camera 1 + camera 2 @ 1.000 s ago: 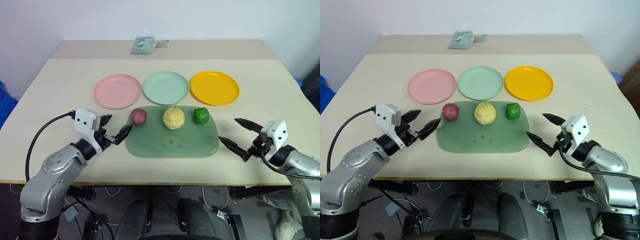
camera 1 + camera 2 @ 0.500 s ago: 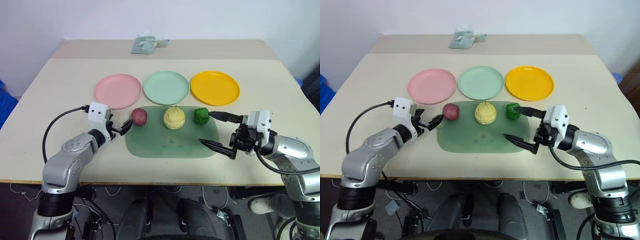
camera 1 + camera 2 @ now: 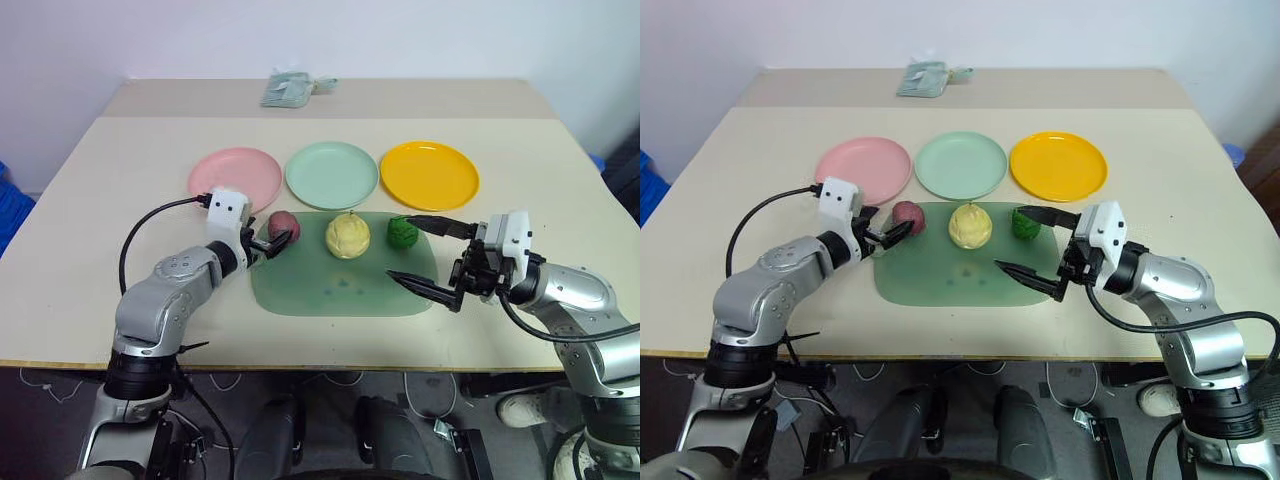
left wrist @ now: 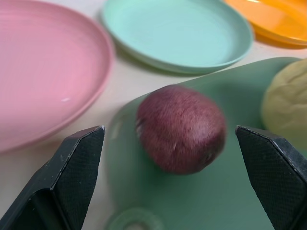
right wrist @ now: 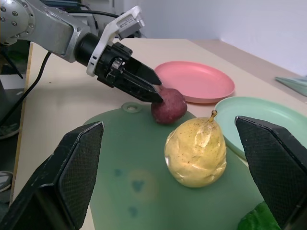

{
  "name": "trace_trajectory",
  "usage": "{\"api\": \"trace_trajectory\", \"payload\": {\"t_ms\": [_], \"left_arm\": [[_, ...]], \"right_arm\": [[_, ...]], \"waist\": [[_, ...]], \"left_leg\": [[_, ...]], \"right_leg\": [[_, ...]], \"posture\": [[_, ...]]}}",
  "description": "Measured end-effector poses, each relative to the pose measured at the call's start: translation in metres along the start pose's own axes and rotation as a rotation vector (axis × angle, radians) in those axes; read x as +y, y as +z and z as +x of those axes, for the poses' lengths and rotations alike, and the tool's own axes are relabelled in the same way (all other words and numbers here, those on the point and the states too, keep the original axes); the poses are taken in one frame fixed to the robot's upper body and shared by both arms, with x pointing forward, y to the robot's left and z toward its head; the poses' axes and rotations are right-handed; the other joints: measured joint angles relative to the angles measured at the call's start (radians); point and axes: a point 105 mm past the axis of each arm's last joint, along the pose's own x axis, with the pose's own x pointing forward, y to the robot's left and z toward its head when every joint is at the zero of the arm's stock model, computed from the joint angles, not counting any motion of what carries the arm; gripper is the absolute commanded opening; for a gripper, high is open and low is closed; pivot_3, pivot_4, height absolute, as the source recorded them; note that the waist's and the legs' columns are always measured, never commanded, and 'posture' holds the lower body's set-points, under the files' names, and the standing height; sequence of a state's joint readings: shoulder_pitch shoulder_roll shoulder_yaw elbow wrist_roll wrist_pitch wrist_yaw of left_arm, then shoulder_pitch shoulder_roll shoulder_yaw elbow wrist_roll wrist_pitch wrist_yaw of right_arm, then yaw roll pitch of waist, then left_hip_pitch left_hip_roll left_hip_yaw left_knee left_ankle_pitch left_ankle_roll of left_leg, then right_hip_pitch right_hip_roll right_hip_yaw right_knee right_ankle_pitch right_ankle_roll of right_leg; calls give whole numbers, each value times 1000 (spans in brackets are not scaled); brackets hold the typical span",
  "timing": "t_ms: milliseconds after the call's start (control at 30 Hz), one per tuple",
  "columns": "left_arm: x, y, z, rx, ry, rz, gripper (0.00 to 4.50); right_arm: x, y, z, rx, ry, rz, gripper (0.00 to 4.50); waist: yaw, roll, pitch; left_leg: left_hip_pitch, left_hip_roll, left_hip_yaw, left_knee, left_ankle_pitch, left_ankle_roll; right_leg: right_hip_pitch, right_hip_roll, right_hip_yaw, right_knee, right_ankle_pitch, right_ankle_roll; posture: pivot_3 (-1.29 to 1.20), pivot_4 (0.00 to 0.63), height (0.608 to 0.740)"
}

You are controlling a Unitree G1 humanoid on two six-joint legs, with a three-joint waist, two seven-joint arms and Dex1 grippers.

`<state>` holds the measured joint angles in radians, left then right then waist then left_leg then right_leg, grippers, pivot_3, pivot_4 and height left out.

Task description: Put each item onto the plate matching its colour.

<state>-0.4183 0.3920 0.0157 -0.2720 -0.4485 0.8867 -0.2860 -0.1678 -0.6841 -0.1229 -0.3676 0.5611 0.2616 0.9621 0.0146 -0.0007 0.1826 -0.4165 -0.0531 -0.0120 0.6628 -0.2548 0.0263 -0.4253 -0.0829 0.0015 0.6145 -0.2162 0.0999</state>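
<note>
The first pick was judged to be in hand: the left tool, its black fingers spread wide, was placed around the dark reddish-purple round produce piece, which lay at the far-left corner of the translucent green board on the beige worktop, just in front of the empty round pink plastic plate. The right tool, likewise spread and holding nothing, was poised beside the dark green bumpy piece, with the pale yellow ribbed piece between the two. A closing of the left fingers on the purple piece seemed to be called for next, followed by a short lift across to the pink plate.
</note>
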Motion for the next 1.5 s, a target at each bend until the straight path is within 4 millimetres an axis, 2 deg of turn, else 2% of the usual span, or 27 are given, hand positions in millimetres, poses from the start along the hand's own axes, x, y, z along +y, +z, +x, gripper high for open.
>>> {"api": "trace_trajectory", "payload": {"t_ms": [167,333,433,500,533,733,833,933,1000,1067,1167,1200,1233,1367,1500], "left_arm": [[-1,7,6,9,-14,8,4500],[-1,-7,19,79,-14,0,4500],[0,-11,23,103,-9,7,3610],[-2,-11,24,103,-10,5,2681],[-2,-11,25,102,-11,3,2415],[-3,-4,27,53,1,-9,2415],[7,24,26,-80,60,-24,2415],[31,54,25,-193,183,-45,2415],[56,62,26,-215,302,-73,2415],[81,59,28,-200,415,-93,2415],[103,44,31,-161,507,-116,3616],[107,39,32,-148,526,-120,4168],[111,35,34,-139,540,-125,4440],[111,32,39,-148,530,-124,4440],[92,45,37,-221,414,-85,4440]], "right_arm": [[1,3,2,0,-9,-6,4479],[1,3,1,0,-20,-6,4479],[1,2,0,4,-22,-1,4500],[2,0,-1,10,-25,6,4500],[2,-1,-1,12,-26,9,4500],[2,-4,-3,21,-40,15,4500],[1,-4,-3,25,-48,12,4500],[1,-4,-2,25,-49,8,4500],[0,-3,0,23,-48,-3,4500],[-1,0,2,18,-47,-18,4500],[-3,2,4,11,-44,-27,4500],[-3,2,5,11,-44,-28,4500],[-3,2,6,11,-42,-27,4500],[-4,4,9,-6,-47,-30,4500],[-6,4,12,-18,-72,-19,4500]], "waist": [[0,0,0],[1,0,0],[0,0,0],[0,0,0],[0,0,0],[0,0,0],[1,0,0],[2,0,0],[1,0,0],[-1,0,0],[0,-1,0],[0,-1,0],[3,-2,1],[5,-3,1],[-1,-3,1]], "left_leg": [[0,0,0,0,0,0],[0,0,0,0,0,0],[0,0,0,0,0,0],[0,0,0,0,0,0],[0,0,0,0,0,0],[0,0,0,0,0,0],[-1,0,0,0,0,0],[0,0,0,1,0,0],[0,0,0,1,0,0],[0,-1,0,1,0,0],[-1,-1,0,0,0,0],[-1,-1,0,1,0,0],[-1,-1,0,1,0,0],[-1,-2,0,1,0,0],[-2,-2,0,1,0,0]], "right_leg": [[0,0,0,0,0,1],[0,0,0,0,2,3],[0,0,0,0,2,3],[0,0,0,0,2,3],[0,0,0,0,2,3],[0,0,0,0,2,3],[0,0,0,0,2,3],[0,0,0,0,2,4],[0,1,-1,0,2,4],[0,2,-2,1,3,5],[0,2,-2,1,3,6],[0,2,-2,1,3,6],[0,1,-2,1,4,6],[0,1,-2,1,4,7],[-1,0,-1,1,4,7]], "posture": [[0,150,740],[0,150,740],[0,150,740],[0,150,740],[0,150,740],[0,150,740],[0,150,740],[0,150,740],[0,150,740],[0,150,740],[0,150,740],[0,150,740],[0,150,740],[0,150,740],[0,150,740]]}}
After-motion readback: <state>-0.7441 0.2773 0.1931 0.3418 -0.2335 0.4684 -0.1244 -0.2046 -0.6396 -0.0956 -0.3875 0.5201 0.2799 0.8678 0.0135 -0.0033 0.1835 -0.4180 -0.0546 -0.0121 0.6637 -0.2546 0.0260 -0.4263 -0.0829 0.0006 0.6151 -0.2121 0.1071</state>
